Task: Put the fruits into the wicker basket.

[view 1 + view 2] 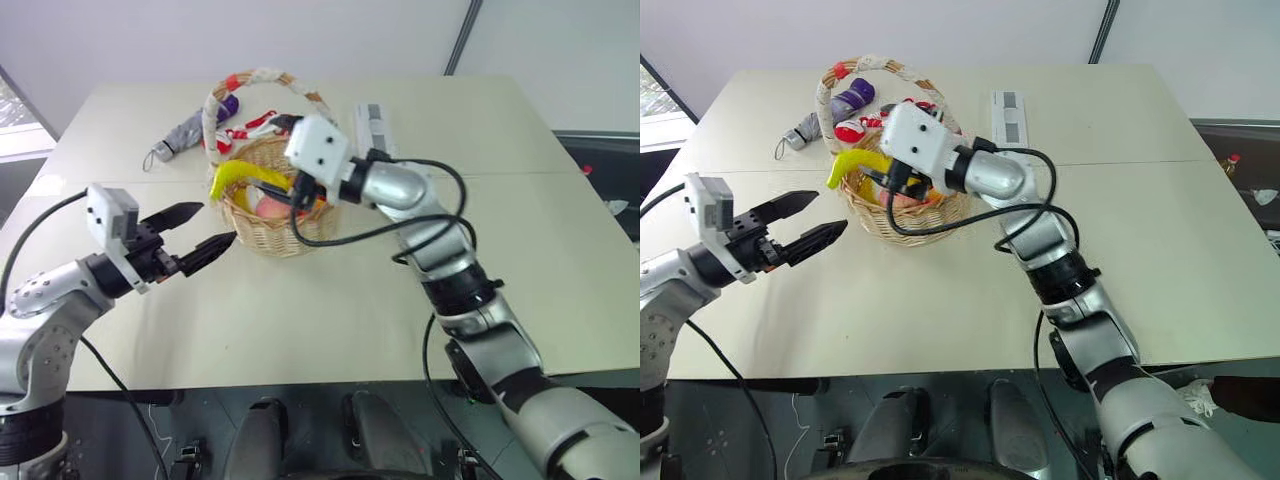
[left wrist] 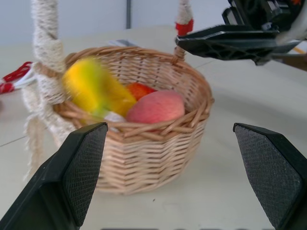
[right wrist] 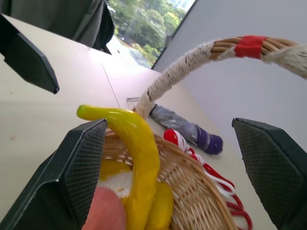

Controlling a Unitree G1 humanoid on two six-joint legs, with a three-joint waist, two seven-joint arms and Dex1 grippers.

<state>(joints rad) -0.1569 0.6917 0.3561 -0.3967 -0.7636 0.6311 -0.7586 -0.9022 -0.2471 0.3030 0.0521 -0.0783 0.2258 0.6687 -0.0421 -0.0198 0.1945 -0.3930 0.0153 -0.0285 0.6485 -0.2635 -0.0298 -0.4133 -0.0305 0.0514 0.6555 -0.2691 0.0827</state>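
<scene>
The wicker basket [image 1: 268, 236] stands mid-table, its handle [image 1: 255, 78] wrapped in white and red. Inside it lie a pink-orange peach [image 2: 156, 106], a red-orange fruit [image 2: 140, 89] and a curved yellow banana [image 1: 240, 176] whose tip leans out over the rim. My right gripper [image 1: 300, 195] hovers over the basket mouth, open, its fingers [image 3: 81, 163] wide on either side of the banana [image 3: 140, 153] without clamping it. Just left of the basket and level with it, my left gripper [image 1: 215, 224] stands open and empty, pointing at the basket wall.
Behind the basket lie a folded grey and purple umbrella [image 1: 190, 128], red-handled scissors [image 1: 255, 128] and a grey strip [image 1: 372, 125]. The beige table [image 1: 350, 300] stretches wide in front and to the right.
</scene>
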